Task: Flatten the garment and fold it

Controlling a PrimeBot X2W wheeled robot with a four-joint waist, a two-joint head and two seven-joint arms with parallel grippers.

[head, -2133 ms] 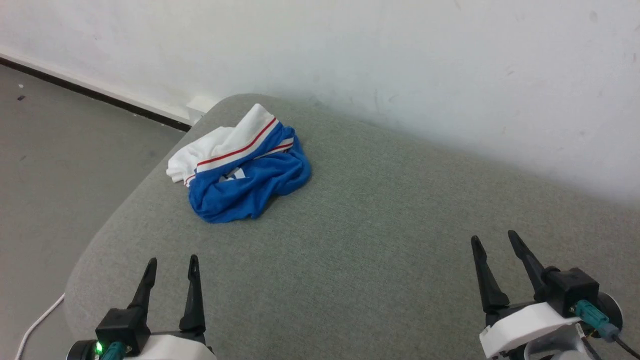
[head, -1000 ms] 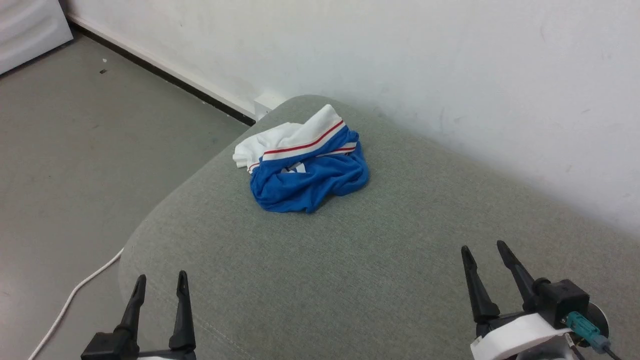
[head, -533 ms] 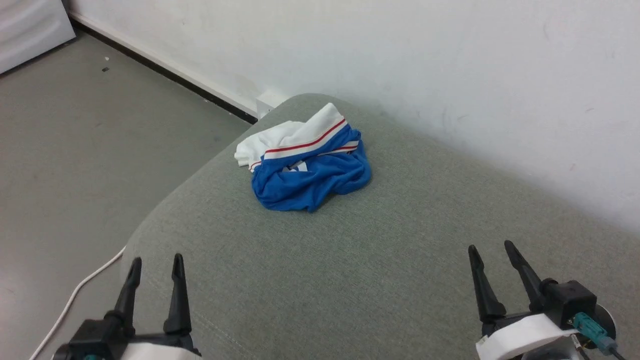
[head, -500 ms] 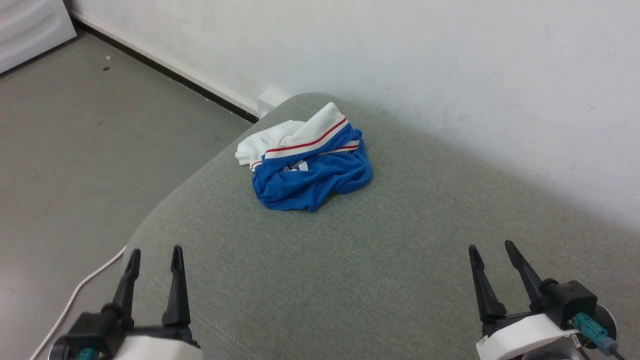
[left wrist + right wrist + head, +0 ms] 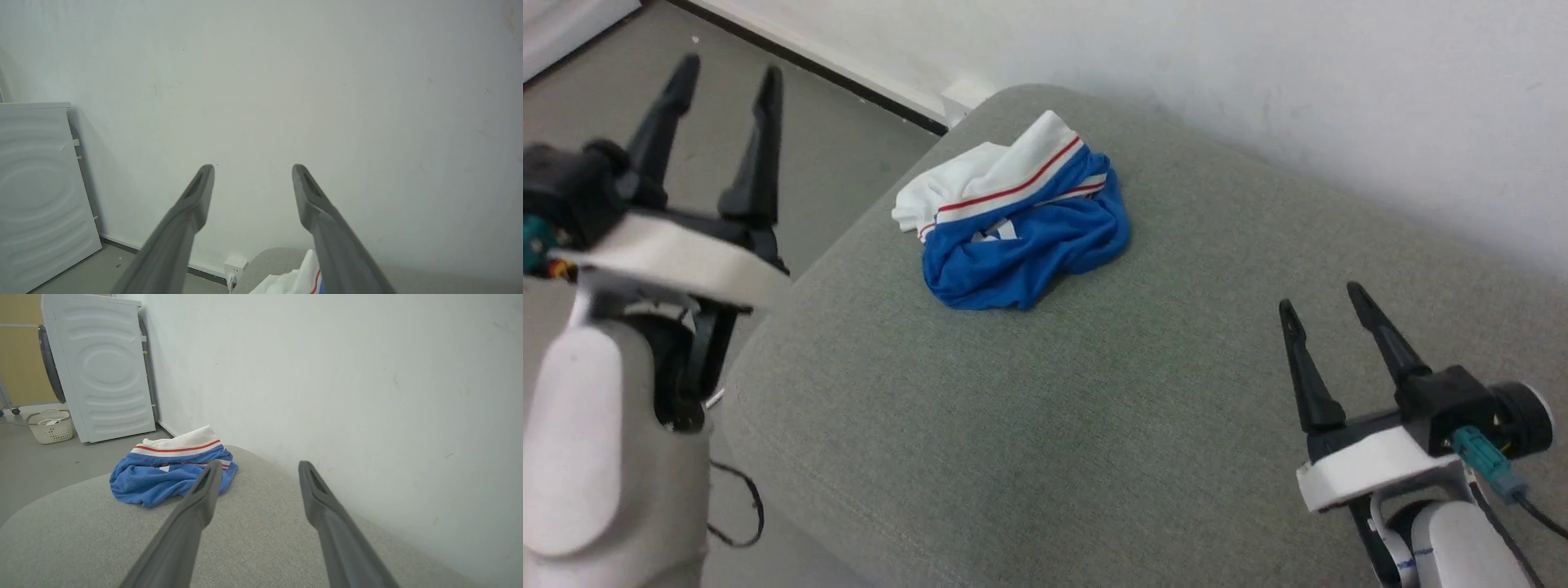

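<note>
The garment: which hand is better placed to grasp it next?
Probably the left hand: open, on the side where the garment lies crumpled. The right hand, also open, hovers across the cushion.

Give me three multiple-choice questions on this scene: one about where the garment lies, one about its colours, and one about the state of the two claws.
1. Where does the garment lie?
A) on the floor
B) on the grey cushion, towards its far corner
C) in a basket

2. Which colours does it show?
A) blue, white and red
B) green and yellow
C) all black

3. How do the left claw and the right claw stand?
A) both shut on the garment
B) left open, right shut
C) both open, holding nothing

Answers: 1 B, it sits crumpled on the grey fabric. 2 A, it has a blue body and a white part with red stripes. 3 C, each claw's fingers stand apart, clear of the cloth.
</note>
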